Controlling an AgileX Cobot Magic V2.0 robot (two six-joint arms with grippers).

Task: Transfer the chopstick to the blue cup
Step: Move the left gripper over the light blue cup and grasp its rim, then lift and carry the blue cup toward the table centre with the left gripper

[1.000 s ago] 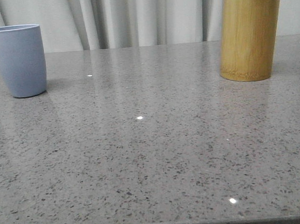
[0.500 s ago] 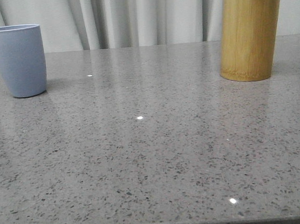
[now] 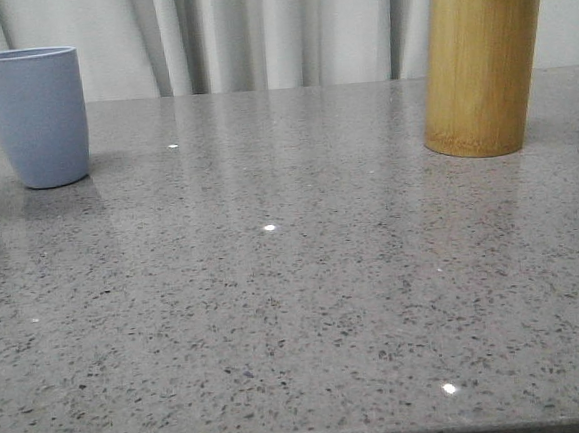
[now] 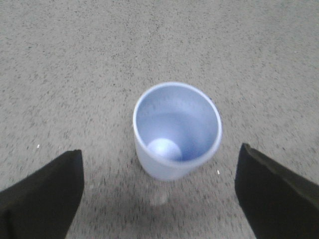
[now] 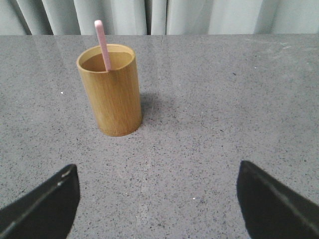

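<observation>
The pink chopstick [image 5: 102, 44] is standing in the bamboo cup [image 5: 110, 90], far from the blue cup [image 4: 177, 130]. The left tool [image 4: 159, 191] is hanging wide open above the blue cup, maybe to steady it. The right tool [image 5: 157, 199] is waiting open, facing the bamboo cup.

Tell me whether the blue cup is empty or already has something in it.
Empty. The left wrist view looks down into the blue cup and shows only its bare bottom; the chopstick stands in the bamboo holder.

Low front view across table [image 3: 277, 308]; wrist views above each cup
</observation>
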